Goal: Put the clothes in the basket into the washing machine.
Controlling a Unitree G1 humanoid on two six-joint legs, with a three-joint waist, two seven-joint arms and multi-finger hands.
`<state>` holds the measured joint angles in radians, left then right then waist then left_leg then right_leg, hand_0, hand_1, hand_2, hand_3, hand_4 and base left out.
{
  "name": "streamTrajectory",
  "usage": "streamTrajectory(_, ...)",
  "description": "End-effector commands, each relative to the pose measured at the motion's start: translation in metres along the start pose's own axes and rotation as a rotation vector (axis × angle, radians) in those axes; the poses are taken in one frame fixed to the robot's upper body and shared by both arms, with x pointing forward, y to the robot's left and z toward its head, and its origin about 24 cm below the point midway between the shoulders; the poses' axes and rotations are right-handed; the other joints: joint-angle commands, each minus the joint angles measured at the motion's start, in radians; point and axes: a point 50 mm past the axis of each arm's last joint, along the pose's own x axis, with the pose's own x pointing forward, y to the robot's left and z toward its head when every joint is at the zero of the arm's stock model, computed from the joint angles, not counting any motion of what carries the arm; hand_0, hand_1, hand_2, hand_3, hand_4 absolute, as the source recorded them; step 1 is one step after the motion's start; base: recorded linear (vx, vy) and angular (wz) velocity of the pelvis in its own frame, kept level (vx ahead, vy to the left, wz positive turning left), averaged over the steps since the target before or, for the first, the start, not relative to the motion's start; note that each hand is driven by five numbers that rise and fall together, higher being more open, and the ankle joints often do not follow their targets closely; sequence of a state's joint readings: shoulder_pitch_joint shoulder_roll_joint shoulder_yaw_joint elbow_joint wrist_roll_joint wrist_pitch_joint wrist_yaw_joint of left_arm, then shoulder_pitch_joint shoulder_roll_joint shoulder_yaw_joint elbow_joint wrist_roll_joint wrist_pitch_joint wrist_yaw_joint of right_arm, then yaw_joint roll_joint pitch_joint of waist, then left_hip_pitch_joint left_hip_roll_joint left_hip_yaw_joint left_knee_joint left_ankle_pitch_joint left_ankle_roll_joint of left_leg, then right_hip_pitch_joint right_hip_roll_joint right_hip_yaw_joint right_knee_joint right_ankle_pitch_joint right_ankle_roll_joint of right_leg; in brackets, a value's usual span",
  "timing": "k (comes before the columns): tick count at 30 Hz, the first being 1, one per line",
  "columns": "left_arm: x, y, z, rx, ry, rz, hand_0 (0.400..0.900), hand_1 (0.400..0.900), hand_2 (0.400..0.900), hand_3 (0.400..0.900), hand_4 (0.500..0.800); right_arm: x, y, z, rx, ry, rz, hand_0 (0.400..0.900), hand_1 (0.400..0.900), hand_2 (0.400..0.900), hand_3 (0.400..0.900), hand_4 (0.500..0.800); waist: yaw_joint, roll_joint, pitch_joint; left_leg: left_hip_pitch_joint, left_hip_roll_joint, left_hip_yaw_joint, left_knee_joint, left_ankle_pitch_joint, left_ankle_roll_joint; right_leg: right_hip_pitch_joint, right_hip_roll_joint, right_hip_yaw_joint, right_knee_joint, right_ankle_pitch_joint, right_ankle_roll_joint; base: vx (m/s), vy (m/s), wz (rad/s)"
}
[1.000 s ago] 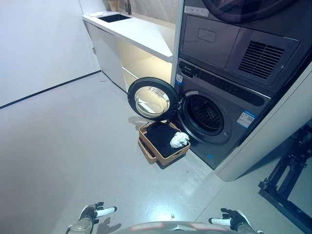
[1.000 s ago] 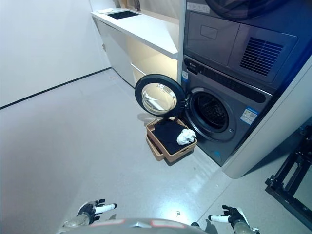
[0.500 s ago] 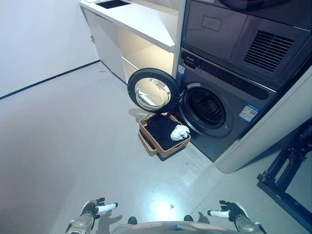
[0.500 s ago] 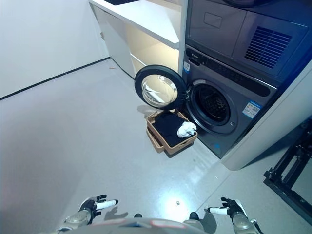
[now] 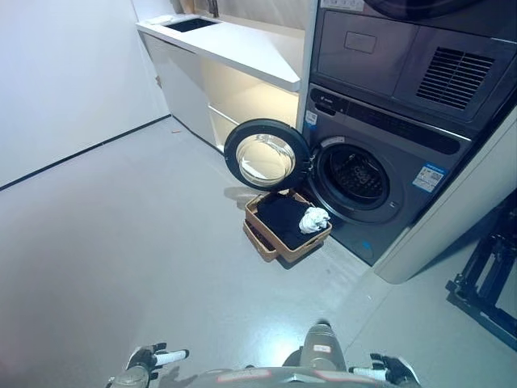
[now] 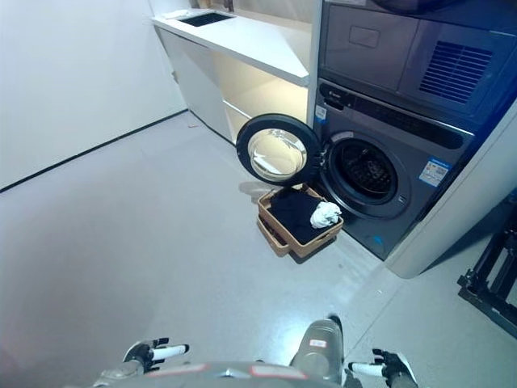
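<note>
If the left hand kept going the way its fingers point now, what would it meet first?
Probably nothing: the left hand points toward the right hand, with only bare floor near. The basket sits far ahead, off that line.

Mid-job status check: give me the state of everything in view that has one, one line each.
washing machine door: swung wide open to the left.
washing machine drum: exposed, no clothes visible inside.
basket: on the floor before the machine, upright, still loaded.
dark clothes: lying in the basket.
white garment: bunched on top, at the basket's right end.
left hand: open, empty, far from the basket.
right hand: open, empty.
</note>
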<state>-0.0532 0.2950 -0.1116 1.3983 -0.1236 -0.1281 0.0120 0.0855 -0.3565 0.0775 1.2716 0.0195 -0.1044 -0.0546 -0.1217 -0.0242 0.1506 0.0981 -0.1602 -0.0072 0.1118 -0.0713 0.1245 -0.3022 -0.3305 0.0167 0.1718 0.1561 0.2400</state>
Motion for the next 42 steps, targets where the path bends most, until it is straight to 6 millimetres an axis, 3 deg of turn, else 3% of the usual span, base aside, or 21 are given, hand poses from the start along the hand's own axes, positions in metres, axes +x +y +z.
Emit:
streamTrajectory(1, 0.0, 0.036, 0.021, -0.024, -0.087, 0.096, 0.9, 0.9, 0.9, 0.9, 0.8, 0.003, -0.01, 0.018, 0.062, -0.068, -0.051, 0.9, 0.9, 0.9, 0.9, 0.8, -0.033, -0.037, -0.01, 0.067, 0.045, -0.047, 0.088, -0.175, -0.14, -0.047, -0.012, 0.001, -0.165, 0.258, 0.009, 0.24, -0.082, 0.14)
streamTrajectory(5, -0.001, 0.036, 0.014, -0.045, -0.065, 0.101, 0.9, 0.9, 0.9, 0.9, 0.8, 0.002, -0.007, 0.014, 0.071, -0.056, -0.043, 0.9, 0.9, 0.9, 0.9, 0.8, -0.033, -0.054, -0.024, 0.093, 0.054, -0.059, 0.107, -0.218, -0.141, -0.028, 0.001, -0.021, -0.212, 0.239, 0.011, 0.27, -0.118, 0.16)
streamTrajectory(10, -0.001, 0.037, 0.01, -0.053, -0.056, 0.109, 0.9, 0.9, 0.9, 0.9, 0.8, 0.001, -0.002, 0.012, 0.082, -0.069, -0.025, 0.9, 0.9, 0.9, 0.9, 0.8, -0.047, -0.075, -0.054, 0.191, 0.095, -0.116, 0.082, -0.277, -0.163, -0.042, 0.01, 0.04, -0.137, 0.253, 0.015, 0.38, -0.21, 0.47)
streamTrajectory(11, 0.0, 0.037, 0.019, -0.044, -0.081, 0.11, 0.9, 0.9, 0.9, 0.9, 0.8, 0.001, -0.005, 0.012, 0.077, -0.071, -0.031, 0.9, 0.9, 0.9, 0.9, 0.8, -0.055, -0.069, -0.067, 0.22, 0.143, -0.151, 0.066, -0.29, -0.187, -0.059, 0.02, 0.045, -0.092, 0.183, 0.011, 0.31, -0.299, 0.64)
streamTrajectory(12, 0.0, 0.034, 0.022, -0.045, -0.092, 0.11, 0.9, 0.9, 0.9, 0.9, 0.8, 0.001, -0.007, 0.016, 0.069, -0.083, -0.037, 0.9, 0.9, 0.9, 0.9, 0.8, -0.066, -0.059, -0.071, 0.228, 0.168, -0.152, 0.05, -0.289, -0.196, -0.061, 0.03, 0.041, -0.092, 0.176, 0.008, 0.41, -0.418, 0.76)
streamTrajectory(15, 0.002, 0.031, 0.037, -0.07, -0.131, 0.109, 0.9, 0.9, 0.9, 0.9, 0.8, 0.002, -0.017, 0.024, 0.03, -0.102, -0.058, 0.9, 0.9, 0.9, 0.9, 0.8, -0.09, -0.023, -0.073, 0.224, 0.249, -0.18, 0.06, -0.191, -0.237, -0.102, 0.083, 0.03, 0.022, 0.118, -0.009, 0.28, -0.268, 0.69)
streamTrajectory(18, 0.002, 0.03, 0.064, -0.075, -0.21, 0.118, 0.9, 0.9, 0.9, 0.9, 0.8, 0.003, -0.035, 0.037, 0.049, -0.142, -0.118, 0.9, 0.9, 0.9, 0.9, 0.8, -0.113, -0.02, -0.058, 0.159, 0.301, -0.092, 0.058, -0.112, -0.261, -0.138, 0.071, 0.007, 0.052, 0.088, -0.016, 0.1, -0.176, 0.67)
streamTrajectory(20, 0.002, 0.028, 0.076, -0.055, -0.244, 0.111, 0.9, 0.9, 0.9, 0.9, 0.8, 0.003, -0.046, 0.045, 0.04, -0.154, -0.153, 0.9, 0.9, 0.9, 0.9, 0.8, -0.12, -0.01, -0.059, 0.154, 0.317, -0.042, 0.019, -0.125, -0.265, -0.171, 0.07, 0.003, 0.069, 0.072, -0.015, 0.1, -0.152, 0.14)
streamTrajectory(23, 0.002, 0.03, 0.074, -0.015, -0.238, 0.111, 0.9, 0.9, 0.9, 0.9, 0.8, 0.003, -0.054, 0.048, 0.013, -0.154, -0.165, 0.9, 0.9, 0.9, 0.9, 0.8, -0.117, 0.012, -0.075, 0.186, 0.347, -0.023, -0.029, -0.126, -0.271, -0.223, 0.112, 0.004, 0.116, 0.044, -0.028, 0.16, -0.168, -0.34)
streamTrajectory(24, 0.002, 0.031, 0.072, -0.01, -0.235, 0.112, 0.9, 0.9, 0.9, 0.9, 0.8, 0.003, -0.056, 0.046, 0.004, -0.149, -0.166, 0.9, 0.9, 0.9, 0.9, 0.8, -0.113, 0.023, -0.08, 0.186, 0.352, -0.023, -0.023, -0.098, -0.274, -0.23, 0.118, 0.0, 0.131, 0.033, -0.034, 0.18, -0.177, -0.25)
streamTrajectory(25, 0.002, 0.033, 0.072, -0.014, -0.236, 0.115, 0.9, 0.9, 0.9, 0.9, 0.8, 0.003, -0.056, 0.047, -0.006, -0.149, -0.163, 0.9, 0.9, 0.9, 0.9, 0.8, -0.111, 0.028, -0.081, 0.179, 0.355, -0.026, -0.014, -0.067, -0.277, -0.227, 0.13, 0.001, 0.134, 0.027, -0.042, 0.15, -0.192, -0.15)
streamTrajectory(28, 0.0, 0.046, 0.07, -0.04, -0.233, 0.149, 0.9, 0.9, 0.9, 0.9, 0.8, 0.003, -0.053, 0.04, -0.029, -0.133, -0.147, 0.9, 0.9, 0.9, 0.9, 0.8, -0.089, 0.039, -0.085, 0.118, 0.384, -0.06, 0.105, 0.181, -0.289, -0.173, 0.2, -0.014, 0.128, -0.039, -0.102, 0.18, -0.276, -0.23)
streamTrajectory(29, -0.001, 0.051, 0.068, -0.061, -0.229, 0.158, 0.9, 0.9, 0.9, 0.9, 0.8, 0.002, -0.052, 0.034, -0.039, -0.112, -0.139, 0.9, 0.9, 0.9, 0.9, 0.8, -0.077, 0.027, -0.086, 0.082, 0.387, -0.083, 0.199, 0.244, -0.276, -0.122, 0.225, -0.014, 0.111, -0.061, -0.129, 0.27, -0.373, -0.31)
streamTrajectory(30, -0.001, 0.054, 0.066, -0.073, -0.225, 0.161, 0.9, 0.9, 0.9, 0.9, 0.8, 0.002, -0.051, 0.032, -0.045, -0.106, -0.138, 0.9, 0.9, 0.9, 0.9, 0.8, -0.062, 0.013, -0.08, 0.033, 0.376, -0.098, 0.295, 0.262, -0.257, -0.077, 0.237, -0.006, 0.097, -0.079, -0.15, 0.32, -0.412, -0.4)
streamTrajectory(31, -0.001, 0.056, 0.064, -0.092, -0.222, 0.171, 0.9, 0.9, 0.9, 0.9, 0.8, 0.002, -0.052, 0.03, -0.048, -0.099, -0.14, 0.9, 0.9, 0.9, 0.9, 0.8, -0.044, -0.006, -0.07, -0.011, 0.342, -0.135, 0.413, 0.267, -0.236, -0.034, 0.251, 0.013, 0.084, -0.087, -0.173, 0.31, -0.333, -0.6)
streamTrajectory(32, -0.002, 0.058, 0.06, -0.108, -0.213, 0.177, 0.9, 0.9, 0.9, 0.9, 0.8, 0.002, -0.053, 0.029, -0.045, -0.097, -0.142, 0.9, 0.9, 0.9, 0.9, 0.8, -0.016, -0.021, -0.054, -0.057, 0.249, -0.194, 0.496, 0.22, -0.221, 0.006, 0.264, 0.046, 0.068, -0.092, -0.182, 0.34, -0.307, -0.77)
streamTrajectory(33, -0.002, 0.06, 0.055, -0.129, -0.201, 0.185, 0.9, 0.9, 0.9, 0.9, 0.8, 0.002, -0.055, 0.027, -0.037, -0.088, -0.148, 0.9, 0.9, 0.9, 0.9, 0.8, 0.012, -0.029, -0.039, -0.123, 0.164, -0.216, 0.533, 0.169, -0.212, 0.054, 0.273, 0.065, 0.053, -0.094, -0.183, 0.29, -0.241, -0.7)
streamTrajectory(35, -0.003, 0.063, 0.049, -0.15, -0.188, 0.197, 0.9, 0.9, 0.9, 0.9, 0.8, 0.002, -0.053, 0.025, -0.031, -0.085, -0.143, 0.9, 0.9, 0.9, 0.9, 0.8, 0.04, -0.047, -0.018, -0.23, 0.119, -0.173, 0.555, 0.126, -0.184, 0.107, 0.285, 0.093, 0.036, -0.098, -0.184, 0.23, -0.183, -0.64)
streamTrajectory(36, -0.003, 0.064, 0.045, -0.153, -0.178, 0.2, 0.9, 0.9, 0.9, 0.9, 0.8, 0.002, -0.052, 0.023, -0.027, -0.078, -0.141, 0.9, 0.9, 0.9, 0.9, 0.8, 0.061, -0.048, -0.011, -0.299, 0.105, -0.151, 0.536, 0.094, -0.174, 0.136, 0.293, 0.11, 0.031, -0.109, -0.186, 0.24, -0.108, -0.74)
streamTrajectory(38, -0.003, 0.063, 0.037, -0.161, -0.16, 0.203, 0.9, 0.9, 0.9, 0.9, 0.8, 0.002, -0.049, 0.02, -0.03, -0.067, -0.137, 0.9, 0.9, 0.9, 0.9, 0.8, 0.086, -0.046, -0.013, -0.382, 0.097, -0.139, 0.441, 0.107, -0.171, 0.173, 0.306, 0.127, 0.025, -0.127, -0.187, 0.26, -0.042, -0.58)
streamTrajectory(42, -0.004, 0.065, 0.031, -0.164, -0.143, 0.209, 0.9, 0.9, 0.9, 0.9, 0.8, 0.001, -0.041, 0.012, -0.021, -0.056, -0.12, 0.9, 0.9, 0.9, 0.9, 0.8, 0.118, 0.0, -0.001, -0.422, 0.185, -0.135, 0.054, 0.237, -0.201, 0.27, 0.374, 0.142, 0.033, -0.204, -0.198, 0.3, 0.033, -0.32)
